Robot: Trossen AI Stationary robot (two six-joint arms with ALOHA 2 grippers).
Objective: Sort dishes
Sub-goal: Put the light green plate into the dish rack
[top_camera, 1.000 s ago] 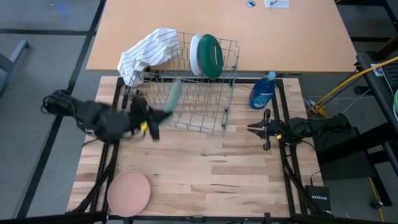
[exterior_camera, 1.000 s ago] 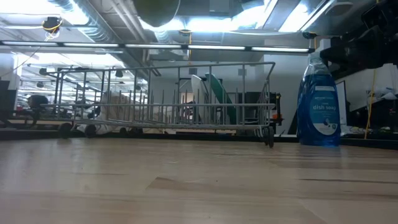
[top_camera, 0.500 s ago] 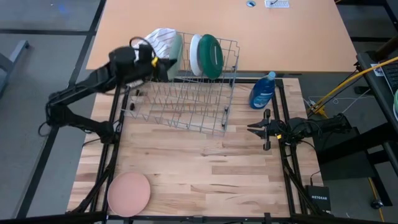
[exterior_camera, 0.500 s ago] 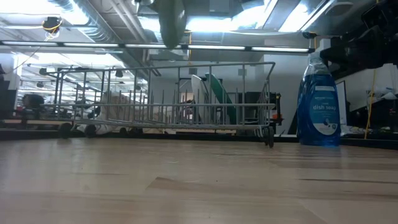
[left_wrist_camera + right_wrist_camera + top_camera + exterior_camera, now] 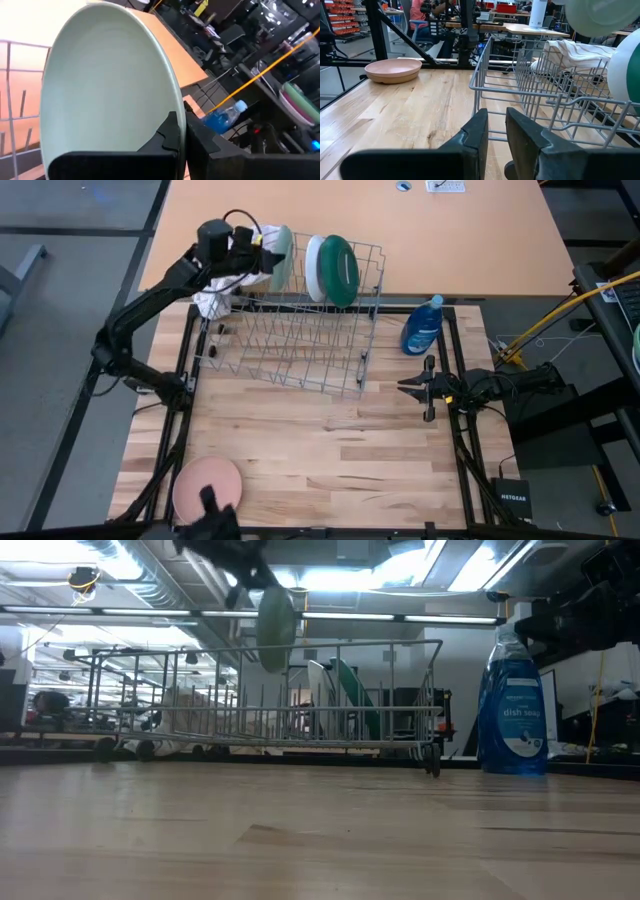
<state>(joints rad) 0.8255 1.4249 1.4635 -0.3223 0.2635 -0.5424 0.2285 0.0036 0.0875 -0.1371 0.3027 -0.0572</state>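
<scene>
Upper left in the high view, left claw is clamped on the pale sage green plate, upright above the wire dish rack, beside the white plate. Step: racking. Next: lower it between tines, release. Right claw waits, open.

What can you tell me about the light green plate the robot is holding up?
The pale sage green plate is round, smooth and plain, and looks like glazed ceramic. The left gripper is shut on its rim and holds it on edge in the air, over the far left end of the wire dish rack. It stands beside the white plate and dark green plate already slotted upright there. Only the gripper touches it.
</scene>
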